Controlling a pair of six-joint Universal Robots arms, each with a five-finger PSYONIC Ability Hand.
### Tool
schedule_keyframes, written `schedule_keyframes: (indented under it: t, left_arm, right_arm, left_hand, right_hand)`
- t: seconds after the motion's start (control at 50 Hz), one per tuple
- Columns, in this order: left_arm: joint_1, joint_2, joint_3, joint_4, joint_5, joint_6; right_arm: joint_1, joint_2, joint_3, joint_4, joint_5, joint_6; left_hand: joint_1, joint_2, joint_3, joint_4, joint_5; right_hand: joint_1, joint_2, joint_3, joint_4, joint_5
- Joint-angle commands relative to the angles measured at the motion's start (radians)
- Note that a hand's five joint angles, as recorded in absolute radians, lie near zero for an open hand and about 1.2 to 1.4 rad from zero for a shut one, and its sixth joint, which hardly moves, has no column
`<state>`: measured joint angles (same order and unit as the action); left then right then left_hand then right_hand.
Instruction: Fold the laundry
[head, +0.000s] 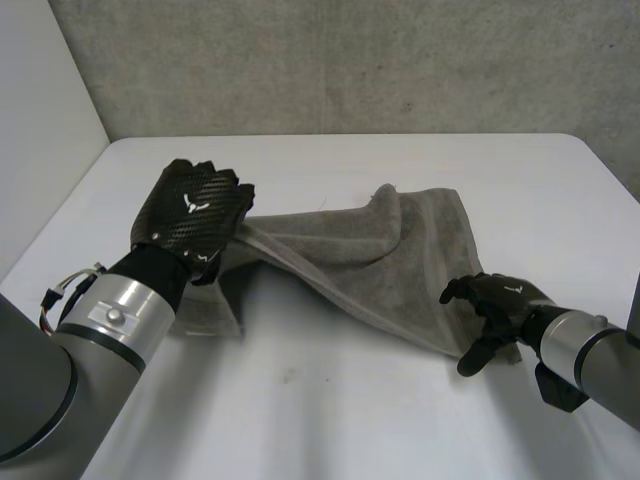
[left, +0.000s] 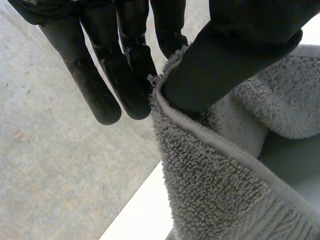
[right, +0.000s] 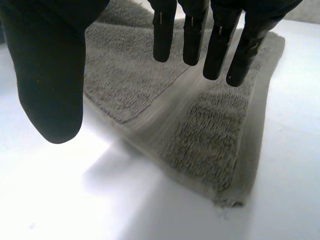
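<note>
Grey terry cloth with a stitched hem makes up the towel (head: 400, 260), which is spread on the white table (head: 330, 420) between the two hands.

Left hand (head: 195, 212): it is held raised above the table, back uppermost, at one end of the towel. In the left wrist view the thumb (left: 225, 55) is pressed onto the hemmed edge of the towel (left: 215, 190), and that edge is pinched against the nearest finger. The other fingers (left: 125, 75) extend straight past the hem. From this grip the cloth is lifted clear of the table. It slopes down in a taut fold toward the right hand, and a slack part hangs beneath the left palm.

Right hand (head: 500, 305): it is held low at the corner of the towel nearest to it, palm down. In the right wrist view the fingers (right: 220, 50) are straight and set well apart from the thumb (right: 50, 85), and nothing is grasped. The fingertips hang over the towel (right: 200, 135) near its woven band, and the thumb is over bare table just beside the edge. The corner below the hand lies flat.
</note>
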<state>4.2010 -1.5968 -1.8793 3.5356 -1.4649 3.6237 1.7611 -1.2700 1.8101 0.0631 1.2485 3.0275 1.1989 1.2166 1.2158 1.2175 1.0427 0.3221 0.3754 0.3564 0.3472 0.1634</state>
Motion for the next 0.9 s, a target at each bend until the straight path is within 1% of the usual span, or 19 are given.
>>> schedule_keyframes:
  t: [0.02, 0.1, 0.28, 0.32, 0.34, 0.36, 0.38, 0.42, 0.5, 0.6, 0.64, 0.66, 0.7, 0.76, 0.8, 0.82, 0.86, 0.88, 0.9]
  left_arm:
    - [-0.022, -0.003, 0.046, -0.037, -0.005, -0.002]
    - [-0.033, -0.003, 0.057, -0.038, -0.006, -0.002]
    - [-0.03, -0.002, 0.069, -0.038, -0.011, -0.002]
    - [-0.027, -0.002, 0.069, -0.037, -0.011, -0.002]
    - [-0.027, -0.002, 0.069, -0.037, -0.011, -0.002]
    - [-0.025, -0.002, 0.069, -0.038, -0.011, -0.002]
    - [-0.025, -0.002, 0.069, -0.038, -0.011, -0.002]
    - [-0.01, -0.003, 0.065, -0.037, -0.009, -0.002]
    - [0.025, -0.006, 0.054, -0.038, -0.009, -0.003]
    - [0.079, -0.012, 0.035, -0.043, -0.002, -0.008]
    - [0.077, -0.003, 0.04, -0.052, 0.003, -0.037]
    - [0.077, -0.003, 0.04, -0.052, 0.003, -0.037]
    - [0.073, 0.017, 0.064, -0.101, 0.003, -0.097]
    - [0.073, 0.035, 0.086, -0.152, 0.005, -0.129]
    - [0.082, 0.049, 0.143, -0.301, 0.006, -0.174]
    - [0.082, 0.049, 0.143, -0.302, 0.006, -0.174]
    - [0.09, 0.029, 0.198, -0.47, 0.009, -0.18]
    - [0.09, 0.029, 0.198, -0.471, 0.009, -0.18]
    - [0.091, 0.0, 0.219, -0.547, 0.009, -0.177]
  right_arm:
    - [0.024, 0.008, 0.038, -0.098, 0.015, 0.071]
    - [0.086, 0.058, 0.026, -0.152, 0.015, 0.157]
    - [0.155, 0.146, -0.032, -0.236, 0.065, 0.165]
    - [0.153, 0.17, -0.06, -0.25, 0.098, 0.16]
    - [0.153, 0.17, -0.06, -0.25, 0.098, 0.16]
    - [0.153, 0.173, -0.072, -0.256, 0.11, 0.16]
    - [0.146, 0.169, -0.078, -0.261, 0.124, 0.157]
    - [0.141, 0.161, -0.081, -0.272, 0.14, 0.156]
    - [0.129, 0.116, -0.081, -0.327, 0.16, 0.128]
    - [0.008, -0.012, -0.069, -0.35, 0.149, -0.061]
    - [-0.052, -0.102, -0.066, -0.307, 0.143, -0.279]
    - [-0.052, -0.103, -0.066, -0.307, 0.143, -0.28]
    - [-0.016, -0.23, -0.086, -0.234, 0.135, -0.463]
    - [0.014, -0.282, -0.104, -0.19, 0.14, -0.512]
    - [0.035, -0.319, -0.185, -0.044, 0.147, -0.533]
    - [0.035, -0.319, -0.186, -0.043, 0.147, -0.533]
    - [0.031, -0.284, -0.27, 0.196, 0.134, -0.544]
    - [0.031, -0.284, -0.27, 0.198, 0.134, -0.544]
    - [0.031, -0.246, -0.306, 0.307, 0.134, -0.565]
  left_hand:
    - [0.197, 0.18, 0.18, 0.179, 0.179]
    - [0.197, 0.18, 0.18, 0.179, 0.179]
    - [0.197, 0.18, 0.18, 0.179, 0.179]
    - [0.197, 0.18, 0.18, 0.179, 0.179]
    - [0.197, 0.18, 0.18, 0.179, 0.179]
    - [0.197, 0.18, 0.18, 0.179, 0.179]
    - [0.197, 0.18, 0.18, 0.179, 0.179]
    - [0.197, 0.18, 0.18, 0.179, 0.179]
    - [0.197, 0.18, 0.18, 0.179, 0.179]
    - [0.197, 0.18, 0.18, 0.179, 0.179]
    - [0.197, 0.18, 0.18, 0.179, 0.179]
    - [0.197, 0.18, 0.18, 0.179, 0.179]
    - [0.197, 0.18, 0.18, 0.179, 0.179]
    - [0.197, 0.18, 0.18, 0.179, 0.179]
    - [0.197, 0.18, 0.18, 0.179, 0.179]
    - [0.197, 0.18, 0.18, 0.179, 0.179]
    - [0.197, 0.18, 0.18, 0.179, 0.179]
    - [0.197, 0.18, 0.18, 0.179, 0.179]
    - [0.197, 0.18, 0.18, 0.179, 0.179]
  right_hand:
    - [0.042, -0.012, 0.007, 0.017, 0.026]
    - [0.059, 0.006, 0.025, 0.034, 0.043]
    - [0.268, 0.215, 0.234, 0.243, 0.252]
    - [0.484, 0.431, 0.45, 0.459, 0.468]
    - [0.485, 0.432, 0.451, 0.46, 0.469]
    - [0.636, 0.583, 0.602, 0.611, 0.62]
    - [0.94, 0.887, 0.906, 0.915, 0.924]
    - [1.073, 1.02, 1.039, 1.048, 1.057]
    - [1.074, 1.021, 1.04, 1.049, 1.058]
    - [1.074, 1.021, 1.04, 1.049, 1.058]
    - [1.074, 1.021, 1.04, 1.049, 1.058]
    - [1.074, 1.021, 1.04, 1.049, 1.058]
    - [1.074, 1.021, 1.04, 1.049, 1.058]
    - [1.074, 1.021, 1.04, 1.049, 1.058]
    - [1.074, 1.021, 1.04, 1.049, 1.058]
    - [1.074, 1.021, 1.04, 1.049, 1.058]
    - [1.074, 1.021, 1.04, 1.049, 1.058]
    - [1.074, 1.021, 1.04, 1.049, 1.058]
    - [1.074, 1.021, 1.04, 1.049, 1.058]
